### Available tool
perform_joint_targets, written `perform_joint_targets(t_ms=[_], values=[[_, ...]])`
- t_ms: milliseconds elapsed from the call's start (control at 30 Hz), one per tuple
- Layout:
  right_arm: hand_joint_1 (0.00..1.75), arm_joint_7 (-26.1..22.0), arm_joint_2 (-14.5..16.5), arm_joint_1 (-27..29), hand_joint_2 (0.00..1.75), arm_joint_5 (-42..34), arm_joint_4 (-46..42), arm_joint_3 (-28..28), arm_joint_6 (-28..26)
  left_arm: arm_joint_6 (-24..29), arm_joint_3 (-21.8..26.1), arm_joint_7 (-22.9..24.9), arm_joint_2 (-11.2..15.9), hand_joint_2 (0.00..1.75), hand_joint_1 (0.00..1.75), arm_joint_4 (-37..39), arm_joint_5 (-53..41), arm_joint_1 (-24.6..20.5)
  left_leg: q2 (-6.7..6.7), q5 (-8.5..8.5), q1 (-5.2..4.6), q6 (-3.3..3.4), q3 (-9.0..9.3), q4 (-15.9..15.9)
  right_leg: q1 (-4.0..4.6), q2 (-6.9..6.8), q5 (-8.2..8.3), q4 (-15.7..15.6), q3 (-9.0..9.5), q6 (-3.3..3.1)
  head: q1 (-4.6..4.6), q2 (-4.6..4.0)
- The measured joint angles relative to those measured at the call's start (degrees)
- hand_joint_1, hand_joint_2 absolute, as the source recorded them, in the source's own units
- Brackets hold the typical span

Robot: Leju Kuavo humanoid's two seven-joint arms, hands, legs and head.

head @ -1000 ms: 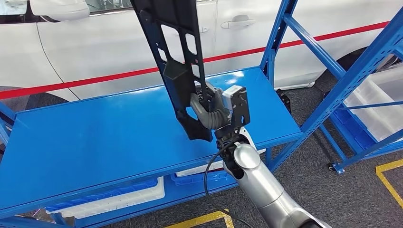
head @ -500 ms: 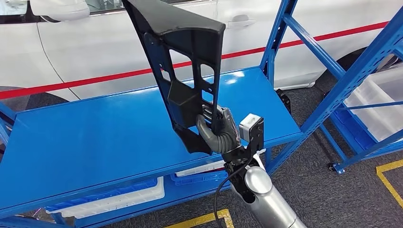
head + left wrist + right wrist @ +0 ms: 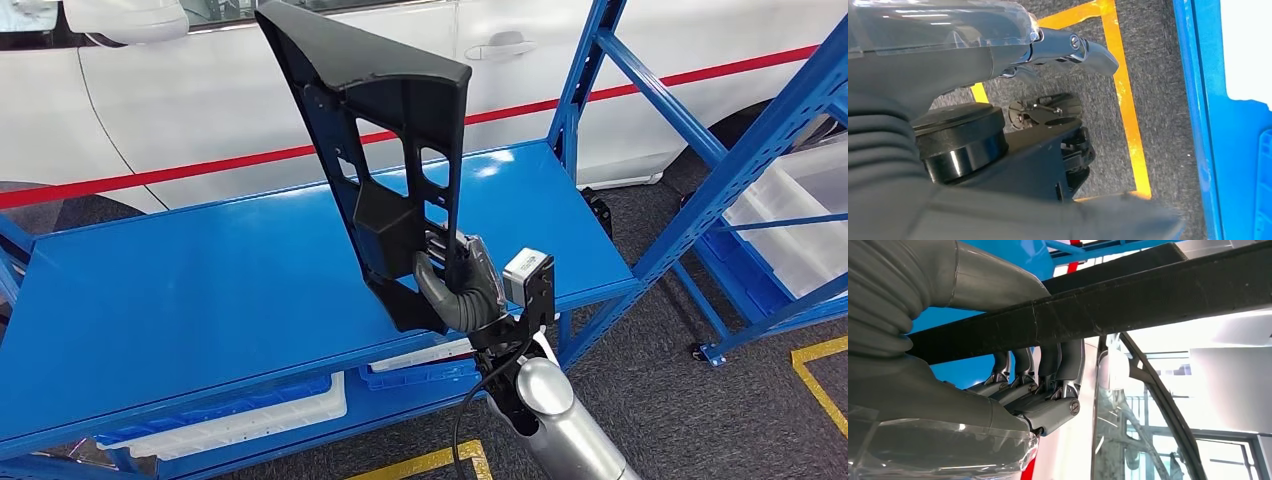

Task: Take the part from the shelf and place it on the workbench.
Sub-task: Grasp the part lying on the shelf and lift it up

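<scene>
Right robot hand (image 3: 462, 285) gripping upright part (image 3: 385, 150)

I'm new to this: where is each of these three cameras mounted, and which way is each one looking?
Head view: high on the body, looking down at the blue workbench; shows the right hand gripping the black part.
Left wrist view: behind the left hand, looking at grey floor with yellow tape.
Right wrist view: behind the right hand, looking along the black part toward the white car.
Head and right wrist views share the part, hand and car.
</scene>
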Motion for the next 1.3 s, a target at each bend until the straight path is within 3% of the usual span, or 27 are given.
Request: perform_joint_targets(t_ms=[267, 367, 433, 500, 567, 600, 633, 667, 767, 800, 933, 967, 1033, 1100, 1133, 1167, 1200, 1267, 1300], values=[[1.75, -0.2, 0.0, 0.0, 1.75, -0.3, -0.1, 0.0, 1.7, -1.9, 1.9, -0.7, 0.1, 1.75, 0.00, 0.0, 1.9, 0.0, 0.00, -0.07, -0.10, 0.10, -0.03, 0.1, -0.07, 0.01, 0.03, -0.1, 0.01, 0.08, 0.00, 0.00], [1.75, -0.4, 0.0, 0.1, 1.75, -1.1, -0.8, 0.0, 2.7, -2.0, 2.5, -0.7, 0.1, 1.75, 0.00, 0.0, 1.9, -0.1, -0.02, -0.12, -0.41, 0.90, -0.07, 0.2, -0.27, -0.01, 0.23, -0.4, 0.11, 0.60, -0.02, -0.01], [1.75, -0.8, 0.0, 0.2, 1.75, -1.8, -1.6, 0.0, 3.2, -2.1, 2.6, -0.6, 0.0, 1.75, 0.00, 0.0, 1.5, 0.0, 0.06, 0.59, 0.06, 1.43, 0.48, -1.1, -0.18, -0.09, -0.17, -0.2, 0.15, 0.91, 0.01, 0.00], [1.75, -1.4, -0.1, 0.4, 1.75, -2.6, -2.3, 0.0, 3.8, -1.9, 2.6, -0.6, 0.0, 1.75, 0.00, 0.0, 1.0, -0.1, 0.20, 1.27, 0.49, 1.83, 1.04, -2.4, -0.13, -0.20, -2.62, 3.3, -1.38, 1.12, 0.14, 0.01], [1.75, -1.9, -0.1, 0.9, 1.75, -3.4, -3.0, 0.0, 4.3, -1.2, 2.6, -0.5, 0.0, 1.75, 0.00, 0.0, 0.6, 0.0, 0.23, 1.42, 0.44, 2.00, 1.03, -2.6, -0.36, -0.26, -6.09, 10.5, -4.92, 1.46, 0.23, 0.01], [1.75, -2.0, -0.1, 1.2, 1.75, -3.7, -3.3, 0.0, 4.5, -0.8, 2.6, -0.4, 0.0, 1.75, 0.00, 0.0, 0.5, 0.0, 0.23, 1.41, 0.46, 1.97, 0.96, -2.5, -0.55, -0.28, -6.95, 13.4, -6.46, 1.68, 0.24, 0.01], [1.75, -2.2, -0.2, 1.6, 1.75, -3.9, -3.6, 0.0, 4.6, -0.6, 2.6, -0.4, -0.1, 1.75, 0.00, 0.0, 0.4, 0.1, 0.21, 1.36, 0.51, 1.91, 0.90, -2.4, -0.78, -0.31, -6.74, 14.6, -7.21, 1.90, 0.23, 0.00], [1.75, -2.2, -0.2, 1.8, 1.75, -4.1, -3.9, 0.0, 4.7, -0.4, 2.6, -0.4, -0.1, 1.75, 0.00, 0.0, 0.2, 0.1, 0.18, 1.28, 0.59, 1.78, 0.82, -2.1, -1.02, -0.36, -5.39, 13.5, -6.86, 2.11, 0.23, 0.00], [1.75, -2.2, -0.3, 2.1, 1.75, -4.1, -4.7, 0.0, 4.9, -0.1, 2.6, -0.3, -0.1, 1.75, 0.00, 0.0, 0.1, 0.1, 0.07, 0.70, 0.81, 0.75, 0.38, -0.8, -1.52, -0.38, -0.06, 3.2, -2.17, 2.30, 0.26, -0.01], [1.75, -2.2, -0.3, 2.1, 1.75, -4.2, -4.9, 0.0, 4.9, -0.1, 2.6, -0.3, -0.1, 1.75, 0.00, 0.0, 0.1, 0.1, 0.04, 0.58, 0.76, 0.28, 0.16, -0.4, -1.48, -0.27, 0.64, 1.2, -1.33, 2.04, 0.25, -0.01], [1.75, -2.1, -0.4, 2.3, 1.75, -4.1, -5.3, 0.0, 5.0, 0.0, 2.6, -0.3, -0.1, 1.75, 0.00, 0.0, -0.2, 0.2, -0.03, 0.70, 0.80, -1.25, -0.37, -0.1, -1.17, -0.11, 1.42, 0.7, -1.77, 0.22, 0.27, 0.00], [1.75, -2.1, -0.4, 2.3, 1.75, -4.1, -5.3, 0.0, 5.0, 0.1, 2.6, -0.3, -0.1, 1.75, 0.00, 0.0, -0.3, 0.2, 0.00, -0.24, 0.89, -1.57, -0.83, 0.9, -1.28, -0.22, 1.72, 0.6, -1.95, -0.24, 0.22, 0.00], [1.75, -2.1, -0.4, 2.4, 1.75, -4.1, -5.4, 0.0, 5.1, 0.2, 2.6, -0.3, -0.1, 1.75, 0.00, 0.0, -0.5, 0.2, 0.12, -4.22, 1.09, -2.14, -3.04, 6.5, -1.41, -0.51, 2.24, 0.4, -2.48, -0.88, 0.14, -0.01], [1.75, -2.1, -0.4, 2.6, 1.75, -4.2, -5.4, 0.0, 5.2, 0.3, 2.6, -0.3, -0.1, 1.75, 0.00, 0.0, -0.7, 0.2, 0.15, -8.14, 1.21, -2.53, -5.69, 14.0, -1.32, -0.76, 2.64, 0.5, -3.17, -1.04, 0.11, -0.01], [1.75, -2.1, -0.4, 2.6, 1.75, -4.3, -5.4, 0.0, 5.3, 0.3, 2.6, -0.3, -0.1, 1.75, 0.00, 0.0, -0.7, 0.3, 0.15, -8.76, 1.22, -2.57, -6.00, 15.8, -1.27, -0.86, 2.81, 0.6, -3.49, -1.02, 0.11, -0.01], [1.75, -2.0, -0.4, 2.7, 1.75, -4.5, -5.4, 0.0, 5.3, 0.2, 2.6, -0.3, -0.1, 1.75, 0.00, 0.0, -0.9, 0.3, 0.15, -8.29, 1.22, -2.51, -5.14, 15.3, -1.24, -0.92, 2.99, 0.7, -3.76, -0.95, 0.11, -0.01], [1.75, -1.9, -0.4, 2.6, 1.75, -4.8, -5.3, 0.0, 5.4, 0.0, 2.6, -0.3, -0.1, 1.75, 0.00, 0.0, -1.0, 0.3, 0.16, -6.94, 1.22, -2.37, -3.12, 12.4, -1.22, -0.94, 3.13, 0.8, -3.95, -0.84, 0.11, 0.00], [1.75, -1.6, -0.4, 2.4, 1.75, -5.1, -5.3, 0.0, 5.5, -0.5, 2.6, -0.3, 0.1, 1.75, 0.00, 0.0, -1.2, 0.2, 0.14, -4.23, 1.11, -1.91, 1.95, 4.0, -1.12, -0.96, 3.41, 0.9, -4.13, -0.47, 0.11, 0.00], [1.75, -1.4, -0.4, 2.2, 1.75, -5.2, -5.3, 0.0, 5.6, -0.7, 2.6, -0.3, 0.3, 1.75, 0.00, 0.0, -1.3, 0.1, 0.11, -3.51, 0.97, -1.63, 3.50, 1.1, -1.06, -0.97, 3.61, 0.9, -4.18, -0.16, 0.13, 0.00]])
